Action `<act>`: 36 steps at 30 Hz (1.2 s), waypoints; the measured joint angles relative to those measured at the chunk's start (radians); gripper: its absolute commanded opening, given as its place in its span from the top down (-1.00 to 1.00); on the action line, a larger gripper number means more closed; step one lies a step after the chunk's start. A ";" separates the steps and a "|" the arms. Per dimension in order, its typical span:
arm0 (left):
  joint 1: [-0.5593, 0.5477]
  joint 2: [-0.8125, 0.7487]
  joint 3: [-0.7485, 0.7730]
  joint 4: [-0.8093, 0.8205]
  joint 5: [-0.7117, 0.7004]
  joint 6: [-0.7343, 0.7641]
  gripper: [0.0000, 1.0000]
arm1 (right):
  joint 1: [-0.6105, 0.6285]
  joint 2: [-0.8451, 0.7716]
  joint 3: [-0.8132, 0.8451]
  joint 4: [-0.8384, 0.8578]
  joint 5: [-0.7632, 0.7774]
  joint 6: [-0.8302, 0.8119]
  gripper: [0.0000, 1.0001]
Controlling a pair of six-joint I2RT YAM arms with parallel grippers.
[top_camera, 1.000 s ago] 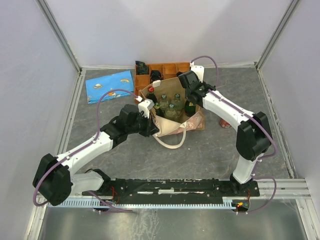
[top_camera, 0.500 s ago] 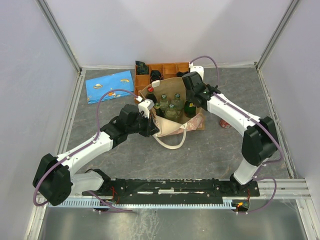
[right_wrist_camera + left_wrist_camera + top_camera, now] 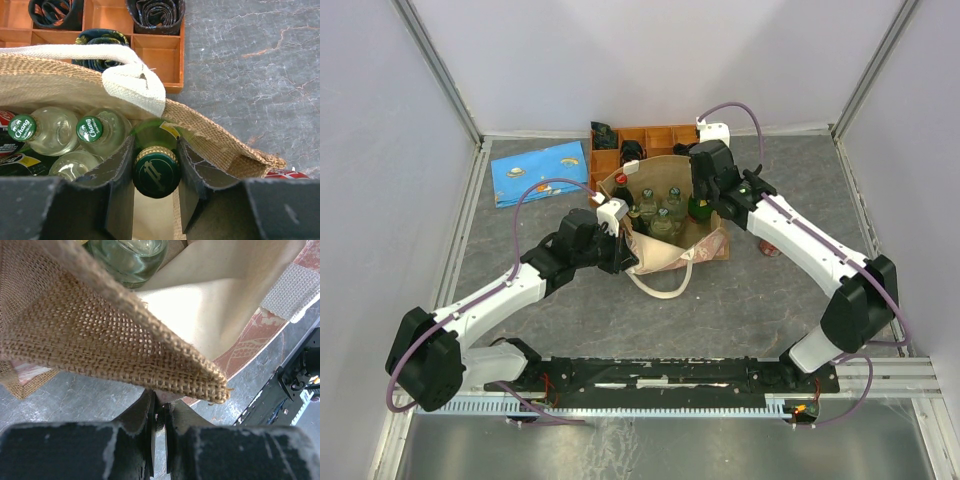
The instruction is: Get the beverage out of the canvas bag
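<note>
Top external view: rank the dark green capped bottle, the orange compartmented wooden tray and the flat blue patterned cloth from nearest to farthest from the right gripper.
1. Dark green capped bottle, between the fingers of the right gripper, inside the canvas bag.
2. Orange compartmented wooden tray, just behind the bag.
3. Flat blue patterned cloth, far left.

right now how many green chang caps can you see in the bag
3: one Chang cap far left in the right wrist view, another beside it, the third on the bottle in front of them in the top external view, all inside the canvas bag. The dark cap, flanked by the right gripper, differs. More may be hidden.
</note>
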 measured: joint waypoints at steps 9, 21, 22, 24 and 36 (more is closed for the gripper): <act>0.000 0.000 0.000 0.000 0.000 0.000 0.95 | 0.017 -0.006 0.007 -0.010 0.005 -0.029 1.00; 0.000 0.000 -0.002 0.004 0.006 0.000 0.95 | 0.085 -0.117 0.282 -0.166 0.043 -0.119 1.00; 0.000 0.000 -0.002 0.005 0.007 0.000 0.95 | 0.085 -0.140 0.309 -0.175 0.049 -0.125 1.00; 0.000 0.000 -0.002 0.006 0.008 0.000 0.95 | 0.085 -0.179 0.359 -0.194 0.069 -0.135 1.00; 0.000 0.005 -0.002 0.008 0.016 0.000 0.95 | 0.085 -0.394 0.446 -0.321 0.288 -0.163 1.00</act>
